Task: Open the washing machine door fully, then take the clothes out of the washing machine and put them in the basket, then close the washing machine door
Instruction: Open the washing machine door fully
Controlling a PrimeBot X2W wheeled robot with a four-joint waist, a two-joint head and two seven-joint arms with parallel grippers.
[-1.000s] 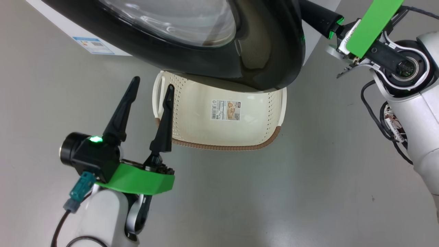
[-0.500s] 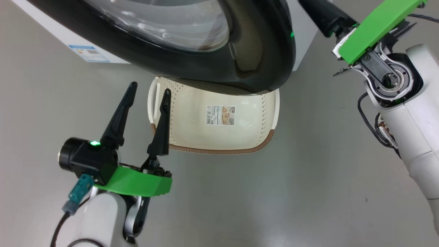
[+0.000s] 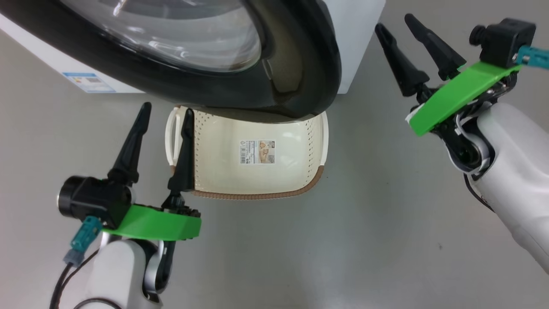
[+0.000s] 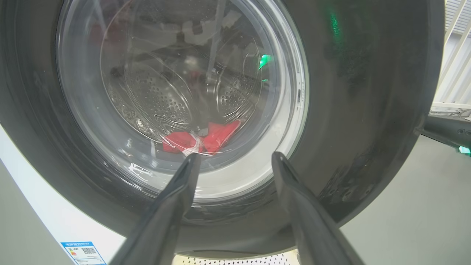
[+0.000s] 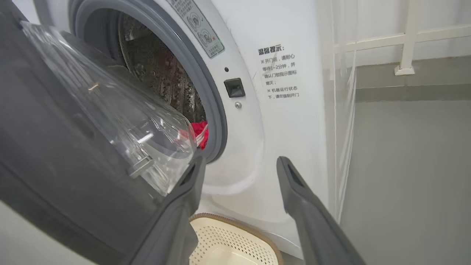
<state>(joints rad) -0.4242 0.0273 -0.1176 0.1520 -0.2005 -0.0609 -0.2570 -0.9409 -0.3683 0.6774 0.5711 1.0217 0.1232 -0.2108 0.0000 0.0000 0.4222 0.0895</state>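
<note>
The left claw (image 3: 167, 109) has its two dark fingers wide apart, and there is nothing between them. It points up at the washing machine door (image 3: 300, 64). In the head view one of its fingers crosses in front of the left side of the basket (image 3: 257, 195). In the left wrist view this claw (image 4: 236, 155) looks at the glass window of the door (image 4: 349, 110), close to it but not touching.

The right claw (image 3: 393, 21) is also spread apart and holds nothing. It hangs in the air to the right of the door, near the white corner of the washing machine (image 3: 356, 43).

In the right wrist view the door (image 5: 55, 165) stands partly open, swung away from the round hole. The red clothes (image 5: 200, 130) lie low inside the drum, just behind the grey rubber ring (image 5: 217, 121). Through the glass, the clothes (image 4: 217, 136) look like a small red heap.

The basket sits on the grey floor (image 3: 343, 236), right in front of the machine and partly under the door. It has no clothes in it, just a paper label (image 3: 257, 152) on its bottom.
</note>
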